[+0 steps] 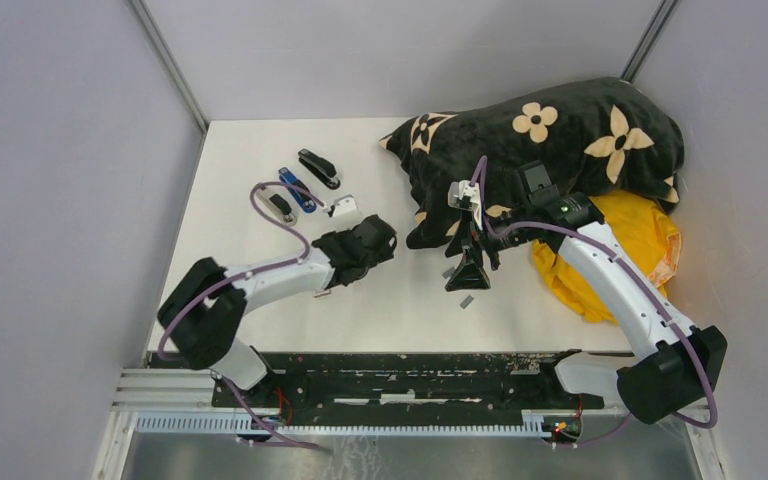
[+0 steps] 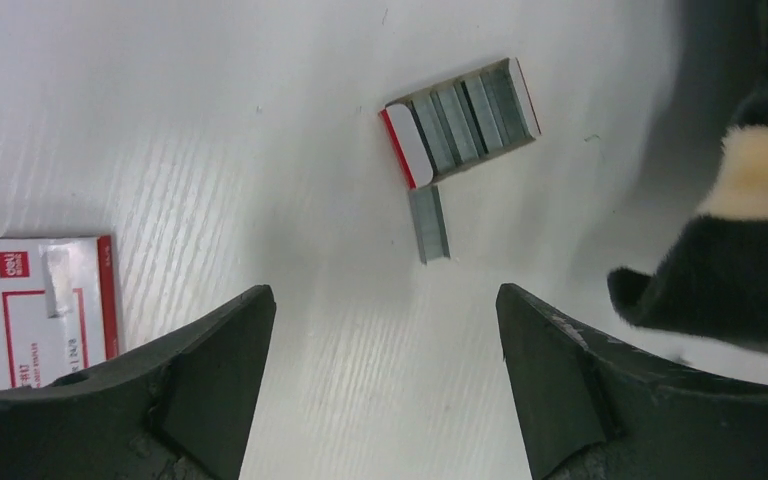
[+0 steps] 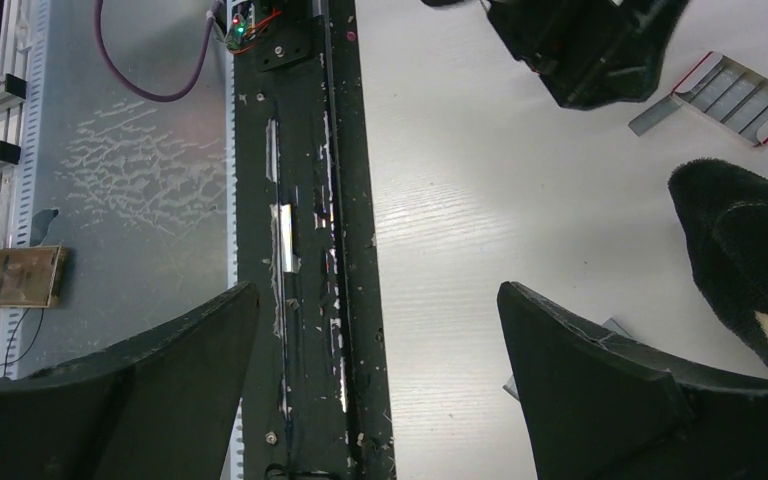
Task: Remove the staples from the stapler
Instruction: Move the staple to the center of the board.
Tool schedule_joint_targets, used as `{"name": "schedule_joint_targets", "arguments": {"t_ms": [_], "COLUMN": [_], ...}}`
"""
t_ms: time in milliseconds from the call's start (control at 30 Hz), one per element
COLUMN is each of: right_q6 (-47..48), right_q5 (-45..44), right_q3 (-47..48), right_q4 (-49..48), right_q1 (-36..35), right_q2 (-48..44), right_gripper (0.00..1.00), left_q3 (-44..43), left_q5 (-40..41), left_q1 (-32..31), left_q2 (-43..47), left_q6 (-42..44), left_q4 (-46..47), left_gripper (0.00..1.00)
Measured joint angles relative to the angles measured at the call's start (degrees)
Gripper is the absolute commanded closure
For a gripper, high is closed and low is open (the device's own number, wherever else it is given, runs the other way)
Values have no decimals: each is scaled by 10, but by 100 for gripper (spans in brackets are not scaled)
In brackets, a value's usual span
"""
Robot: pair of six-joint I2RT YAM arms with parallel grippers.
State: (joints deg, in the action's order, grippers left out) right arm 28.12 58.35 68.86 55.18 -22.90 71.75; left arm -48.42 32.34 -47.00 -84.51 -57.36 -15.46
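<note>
Staples (image 2: 428, 224) lie as a loose strip on the worktop (image 2: 260, 120), just beside the open tray (image 2: 407, 150). Your left jaws stand apart over the strip, probably framing a pickup. Your right jaws also gape, empty. The staplers (image 1: 297, 188) sit close together.

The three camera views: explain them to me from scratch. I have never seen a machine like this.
The machine is a pair of robot arms, a left arm and a right arm, fixed at the near edge of a table. The overhead view looks down on both. The other two come from a camera on each wrist, so the dark wedges at the bottom are that hand's own fingers. The left hand and the right hand are both open and hold nothing. On the table lie a black stapler, a blue stapler, an open tray filled with staple strips, one loose strip beside it, a red-and-white box, a flowered black blanket and a yellow cloth.
</note>
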Motion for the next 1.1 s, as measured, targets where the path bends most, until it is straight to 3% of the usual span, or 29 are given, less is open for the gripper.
{"name": "schedule_joint_targets", "arguments": {"t_ms": [267, 767, 1100], "right_q6": [-2, -2, 0], "right_q5": [12, 12, 12], "right_q3": [-3, -4, -4], "right_q4": [-3, -2, -1], "right_q1": [0, 0, -3], "right_q2": [0, 0, 2], "right_gripper": [4, 4, 4], "left_q3": [-162, -235, -240], "left_q5": [35, 36, 30], "left_q1": [0, 0, 0], "left_q2": [-179, -240, -270], "left_q6": [-20, -19, -13], "left_q4": [-126, -160, -159], "left_gripper": [30, 37, 55]}}
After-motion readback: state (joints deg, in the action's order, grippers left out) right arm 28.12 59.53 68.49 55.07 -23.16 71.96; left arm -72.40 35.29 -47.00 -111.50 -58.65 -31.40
